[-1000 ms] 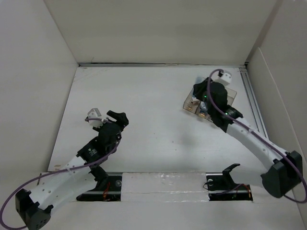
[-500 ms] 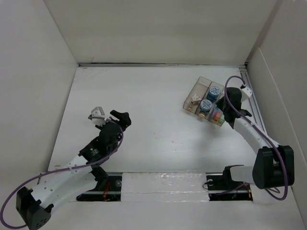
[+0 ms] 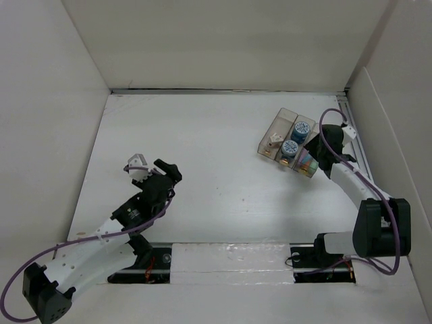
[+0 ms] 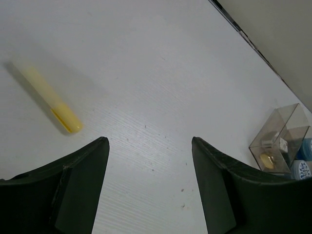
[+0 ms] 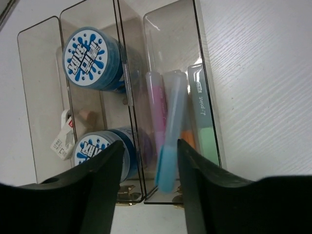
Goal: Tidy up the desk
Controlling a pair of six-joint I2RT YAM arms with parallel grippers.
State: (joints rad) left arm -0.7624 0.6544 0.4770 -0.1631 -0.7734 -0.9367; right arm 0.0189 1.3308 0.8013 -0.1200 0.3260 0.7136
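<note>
Where the task lies: the bench (image 3: 223, 148), white painted planks, spread under both arms and filling the floor of the box.
Room: plain white panels (image 3: 223, 40) stand at the left, far and right sides; a metal rail (image 3: 356, 145) runs along the right edge.
Tray: a clear tray (image 3: 284, 115) with three compartments sits at a slant on the far right of the bench, near the rail.
Tray contents: two blue tubs (image 5: 90, 51) in the middle compartment; purple, light blue, orange and green highlighters in the one nearest the rail; small clips (image 5: 62, 139) in the third.
Writing: "J-point" on the green highlighter (image 5: 202, 126); the splashy white lettering on the tub lids I can't read.
Loose: a yellow highlighter (image 4: 51, 102), blurred, lies flat on the planks, well apart from the tray.
Left fingers (image 3: 162, 172): apart, nothing between them, well above the planks, left of centre.
Right fingers (image 3: 314, 150): apart over the tray's near end, clamped on nothing.
Open room: bare planks stretch between the two arms and on to the far left corner.
</note>
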